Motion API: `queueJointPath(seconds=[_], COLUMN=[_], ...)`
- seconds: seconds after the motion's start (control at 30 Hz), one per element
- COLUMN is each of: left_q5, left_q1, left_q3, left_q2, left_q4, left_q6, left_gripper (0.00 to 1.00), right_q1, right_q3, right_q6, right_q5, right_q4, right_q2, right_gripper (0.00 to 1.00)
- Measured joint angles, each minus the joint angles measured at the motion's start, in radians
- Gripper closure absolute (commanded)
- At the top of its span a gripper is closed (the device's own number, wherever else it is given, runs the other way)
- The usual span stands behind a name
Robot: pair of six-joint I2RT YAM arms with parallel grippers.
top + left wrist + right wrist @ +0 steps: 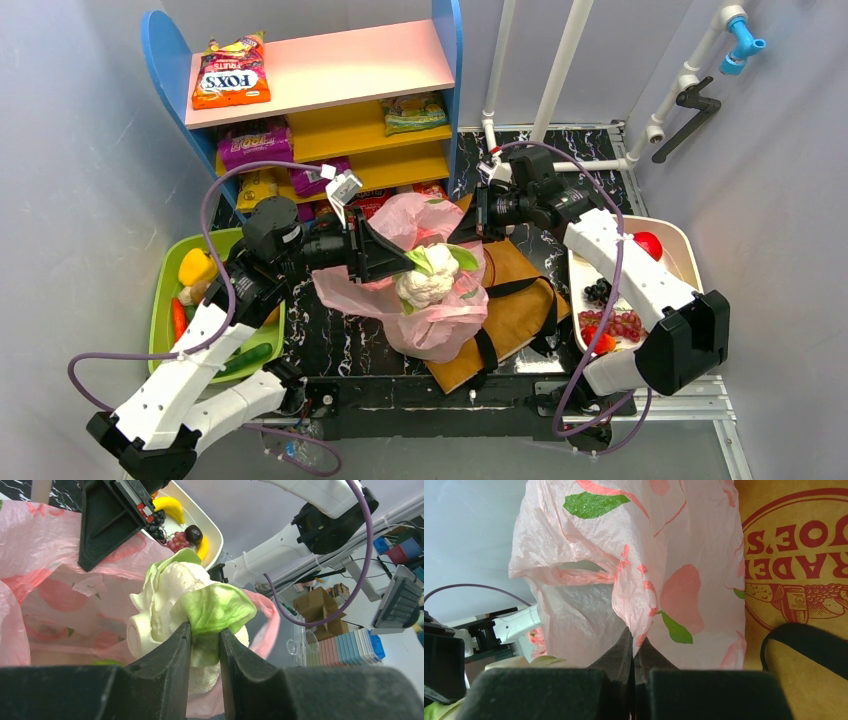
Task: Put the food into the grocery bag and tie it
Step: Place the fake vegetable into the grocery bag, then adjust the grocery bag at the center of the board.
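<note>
The left gripper point(205, 632) has its jaws closed most of the way on a green leaf of the cauliflower point(165, 605), carrying the white head at the open mouth of the pink grocery bag point(45, 575); whether the head touches the plastic beneath cannot be told. The right gripper point(634, 647) is pressed fully together with a fold of the bag's thin rim pinched between its fingers, holding the far side up. The bag rests on a brown Trader Joe's tote bag point(794, 555) lying flat on the black marbled table point(330, 340). To the right is a white tray point(688, 250) with dark grapes point(598, 292), to the left a green tray point(160, 300) with a yellow pepper point(196, 266). Behind stands a shelf point(330, 65) with snack packets point(231, 72).
</note>
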Motion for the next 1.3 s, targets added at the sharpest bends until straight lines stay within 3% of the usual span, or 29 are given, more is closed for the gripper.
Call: queueJointPath(seconds=[0.2, 0.43, 0.9, 1.0, 1.07, 1.17, 1.3], left_q5=[-0.061, -0.167, -0.145, -0.161, -0.170, -0.180, -0.220], left_q1=[-0.015, -0.016, -0.076, -0.083, -0.087, -0.090, -0.098], left_q3=[-0.014, 0.014, 0.008, 0.008, 0.008, 0.016, 0.070], left_q2=[0.001, 0.006, 0.086, 0.100, 0.115, 0.142, 0.171], left_q4=[-0.030, -0.183, -0.216, -0.223, -0.232, -0.250, -0.303], left_q6=[0.035, 0.136, 0.166, 0.174, 0.182, 0.195, 0.225], left_gripper=[1.00, 1.00, 1.00, 0.42, 0.18, 0.05, 0.02], right_q1=[0.000, 0.000, 0.000, 0.000, 0.000, 0.000, 0.000], right_q3=[0.000, 0.024, 0.065, 0.065, 0.065, 0.065, 0.064], right_q6=[-0.022, -0.045, -0.072, -0.076, -0.077, -0.078, -0.081], right_q5=[-0.006, -0.014, -0.032, -0.036, -0.037, -0.039, -0.042], right_q4=[-0.006, -0.035, -0.055, -0.057, -0.058, -0.058, -0.058], right_q2=[0.005, 0.005, 0.020, 0.020, 0.020, 0.020, 0.020], right_gripper=[0.99, 0.99, 0.99, 0.99, 0.99, 0.99, 0.99])
